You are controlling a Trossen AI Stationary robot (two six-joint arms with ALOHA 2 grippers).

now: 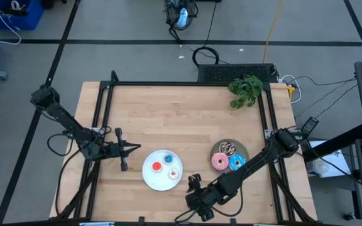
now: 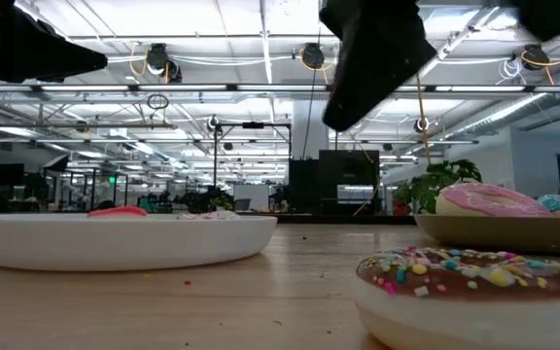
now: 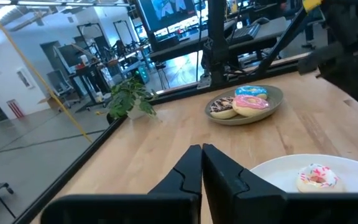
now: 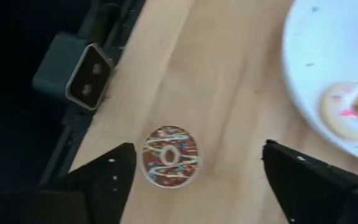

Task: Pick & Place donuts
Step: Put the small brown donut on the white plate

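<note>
A brown mini donut with sprinkles (image 4: 169,155) lies flat on the wood by the table's near edge, close up in the low view (image 2: 470,290). My right gripper (image 4: 197,163) hangs open above it, one finger on each side, apart from it; in the high view (image 1: 195,186) the gripper hides it. The white plate (image 1: 151,179) carries red (image 1: 156,166), blue (image 1: 168,159) and white (image 1: 173,172) mini donuts. The grey plate (image 1: 243,149) carries the chocolate (image 1: 227,149), pink (image 1: 219,162) and blue (image 1: 235,164) donuts. My left gripper (image 1: 136,149) waits shut, left of the white plate.
A green plant (image 1: 246,88) stands at the table's far right corner. A grey two-lens camera box (image 4: 79,74) sits on the dark frame along the near edge. A black frame rail (image 1: 187,83) borders the table. Bare wood lies between the plates and the far edge.
</note>
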